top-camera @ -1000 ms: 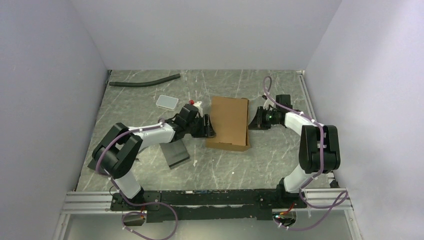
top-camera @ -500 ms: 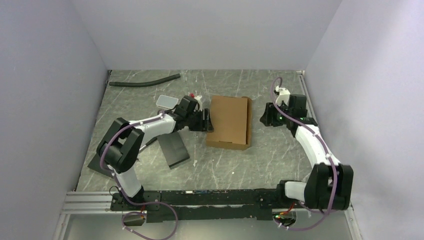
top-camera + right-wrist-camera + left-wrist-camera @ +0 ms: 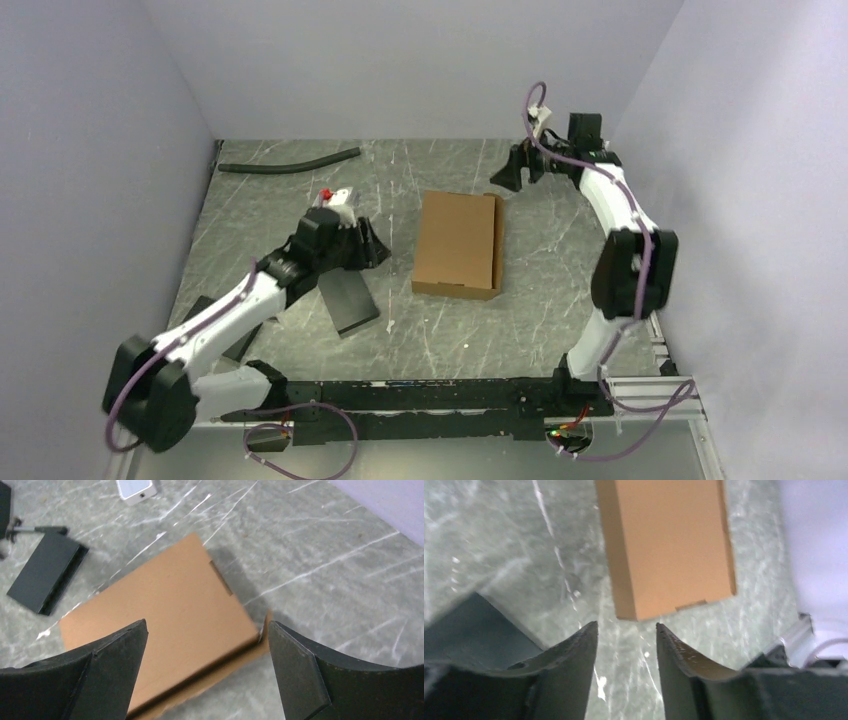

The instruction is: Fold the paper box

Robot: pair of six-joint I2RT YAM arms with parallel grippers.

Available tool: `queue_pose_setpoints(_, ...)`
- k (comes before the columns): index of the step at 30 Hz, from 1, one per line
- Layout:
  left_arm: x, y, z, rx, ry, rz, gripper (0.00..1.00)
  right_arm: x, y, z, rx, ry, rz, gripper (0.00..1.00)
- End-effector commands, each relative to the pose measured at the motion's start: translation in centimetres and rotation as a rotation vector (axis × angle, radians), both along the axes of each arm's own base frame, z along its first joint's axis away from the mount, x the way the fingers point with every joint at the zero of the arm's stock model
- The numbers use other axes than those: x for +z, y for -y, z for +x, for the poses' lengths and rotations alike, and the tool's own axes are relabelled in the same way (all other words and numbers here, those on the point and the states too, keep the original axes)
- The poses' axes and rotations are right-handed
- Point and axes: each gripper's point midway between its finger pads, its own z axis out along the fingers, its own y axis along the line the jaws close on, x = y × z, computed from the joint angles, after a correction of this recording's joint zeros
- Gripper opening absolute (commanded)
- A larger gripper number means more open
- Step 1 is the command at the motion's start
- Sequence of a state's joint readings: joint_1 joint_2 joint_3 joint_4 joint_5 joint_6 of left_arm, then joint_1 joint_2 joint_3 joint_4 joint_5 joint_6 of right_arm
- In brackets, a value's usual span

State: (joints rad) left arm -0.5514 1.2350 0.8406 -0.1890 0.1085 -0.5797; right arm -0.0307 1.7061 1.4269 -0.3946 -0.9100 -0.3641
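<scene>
The paper box (image 3: 458,243) lies shut on the tabletop near the middle, a plain brown shallow mailer; its right side wall stands a little proud of the lid. The left wrist view shows the paper box (image 3: 664,545) ahead of the fingers, and in the right wrist view the paper box (image 3: 160,610) lies below them. My left gripper (image 3: 375,250) hovers left of the box, apart from it; the left gripper (image 3: 626,625) is open with only table between its fingers. Raised beyond the box's far right corner, my right gripper (image 3: 505,172) holds nothing; the right gripper (image 3: 208,624) is wide open.
A black slab (image 3: 348,303) lies left of the box, and another black slab (image 3: 215,325) lies partly under the left arm. A black hose (image 3: 290,162) runs along the back left. A small white container (image 3: 136,489) sits left of the box. Walls enclose three sides.
Both grippers have left the box's sides. The right one opened wide and rose toward the back wall. The left one drew back to the left.
</scene>
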Motion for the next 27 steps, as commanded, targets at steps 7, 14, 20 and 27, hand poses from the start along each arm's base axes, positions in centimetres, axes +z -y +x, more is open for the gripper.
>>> queue_pose_setpoints(7, -4.8, 6.3, -10.6, -0.2, -0.274, -0.334, 0.38, -6.5, -5.0, 7.0, 0.073, -0.284, 0.048, 0.88)
queue_pose_setpoints(14, -9.6, 9.6, -8.6, -0.21, -0.373, -0.28, 0.38, -11.4, -6.3, 5.8, 0.107, -0.388, -0.036, 0.74)
queue_pose_setpoints(20, -12.0, 9.8, -4.8, -0.133, -0.413, -0.19, 0.38, -13.0, -5.1, 2.9, 0.1, -0.428, -0.105, 0.58)
queue_pose_setpoints(27, -12.0, 6.1, 1.8, -0.017, -0.411, -0.175, 0.39, -14.3, -2.5, -2.1, -0.089, -0.49, -0.16, 0.48)
